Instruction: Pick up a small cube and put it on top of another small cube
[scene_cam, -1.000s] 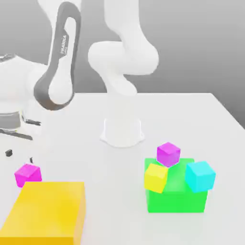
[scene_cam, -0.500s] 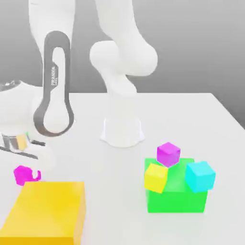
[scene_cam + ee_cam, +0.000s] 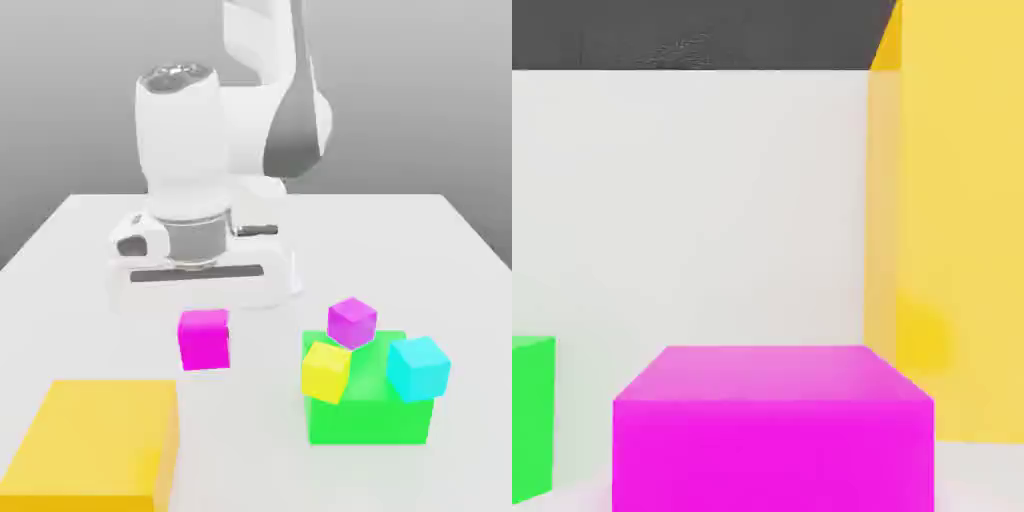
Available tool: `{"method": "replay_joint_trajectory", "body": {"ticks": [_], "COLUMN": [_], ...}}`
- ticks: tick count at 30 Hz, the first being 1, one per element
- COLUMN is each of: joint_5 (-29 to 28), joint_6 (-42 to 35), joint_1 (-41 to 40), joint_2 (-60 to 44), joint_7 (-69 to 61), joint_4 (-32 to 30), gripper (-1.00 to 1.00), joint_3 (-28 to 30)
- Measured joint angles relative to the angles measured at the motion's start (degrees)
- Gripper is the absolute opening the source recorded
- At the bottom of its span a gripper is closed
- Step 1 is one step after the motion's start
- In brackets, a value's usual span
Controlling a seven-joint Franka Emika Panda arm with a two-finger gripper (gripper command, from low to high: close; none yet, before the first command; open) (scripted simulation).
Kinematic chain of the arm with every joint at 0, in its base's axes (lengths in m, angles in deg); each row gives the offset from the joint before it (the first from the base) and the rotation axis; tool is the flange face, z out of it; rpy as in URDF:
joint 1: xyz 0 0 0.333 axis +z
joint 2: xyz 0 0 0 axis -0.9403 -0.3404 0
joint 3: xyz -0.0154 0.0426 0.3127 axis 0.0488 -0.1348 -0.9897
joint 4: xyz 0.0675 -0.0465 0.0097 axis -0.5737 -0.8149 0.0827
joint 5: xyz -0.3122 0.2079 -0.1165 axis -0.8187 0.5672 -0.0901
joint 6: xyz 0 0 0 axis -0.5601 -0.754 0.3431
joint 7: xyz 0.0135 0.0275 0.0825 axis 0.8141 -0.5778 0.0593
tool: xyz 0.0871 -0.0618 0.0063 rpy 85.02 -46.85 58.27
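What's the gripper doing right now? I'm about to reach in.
Gripper: closed on the magenta cube, held between the yellow block and the green block.

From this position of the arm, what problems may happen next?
The magenta cube hangs below the gripper, so it might slip before reaching its target. The purple cube, yellow cube and cyan cube sit close together on the green block; lowering there could knock a neighbour off.
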Motion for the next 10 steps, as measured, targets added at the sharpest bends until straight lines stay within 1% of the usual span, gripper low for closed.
{"method": "replay_joint_trajectory", "body": {"ticks": [2, 3, 7, 8, 10], "joint_5": [0.2, 0.1, -0.6, -0.7, -0.7], "joint_6": [-2.7, -2.1, 6.0, 7.4, 7.4], "joint_1": [3.5, 4.4, 4.9, 4.8, 4.8], "joint_2": [2.7, 2.4, -3.8, -4.9, -4.9], "joint_7": [3.1, 4.1, 5.5, 5.6, 5.6], "joint_4": [-0.2, -0.5, -2.3, -2.6, -2.6], "gripper": [-1.0, -1.0, -1.0, 1.0, 1.0], "joint_3": [-4.3, -5.6, -7.3, -7.4, -7.4]}}
